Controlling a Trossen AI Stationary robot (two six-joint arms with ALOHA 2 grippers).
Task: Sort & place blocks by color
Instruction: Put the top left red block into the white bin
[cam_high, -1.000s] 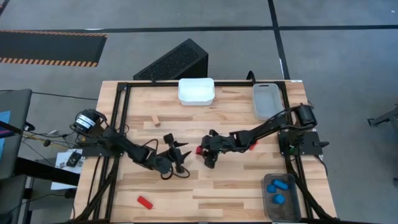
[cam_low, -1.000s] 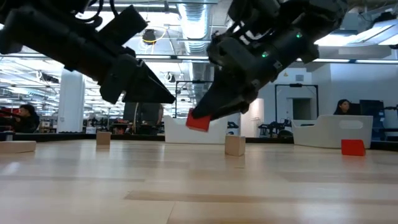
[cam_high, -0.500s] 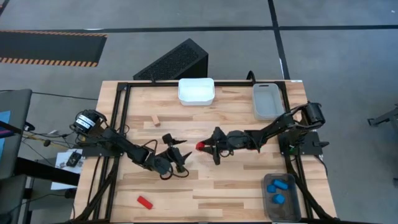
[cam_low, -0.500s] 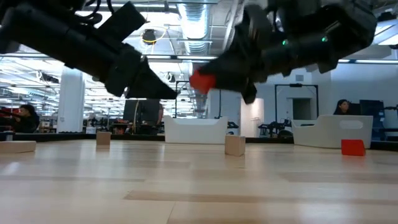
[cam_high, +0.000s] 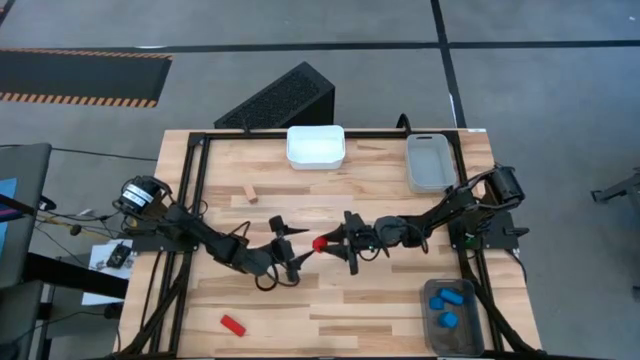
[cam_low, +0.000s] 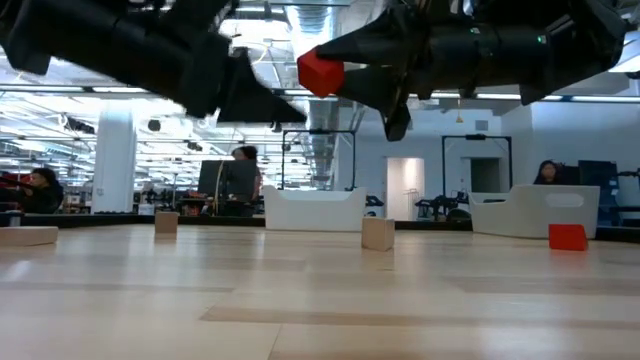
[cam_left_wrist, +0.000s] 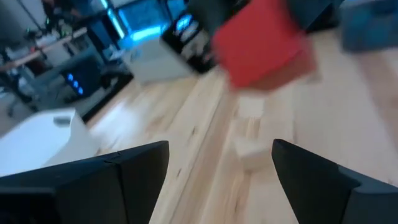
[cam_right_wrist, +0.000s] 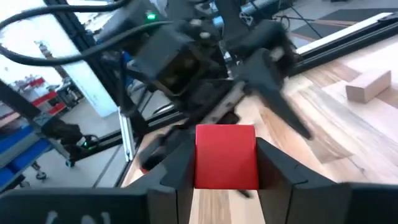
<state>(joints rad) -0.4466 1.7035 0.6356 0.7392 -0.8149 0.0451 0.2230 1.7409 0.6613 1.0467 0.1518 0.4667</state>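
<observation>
Above the table's middle, we log one red cube (cam_high: 319, 242), clamped in the right gripper (cam_high: 326, 241), raised, directly facing the left gripper (cam_high: 288, 248), whose fingers stand spread, nearest arm.

No text, label, brand, number or sign can be read anywhere in these views, neither on the pale wooden worktop (cam_high: 380, 300) nor in the room beyond it.
</observation>
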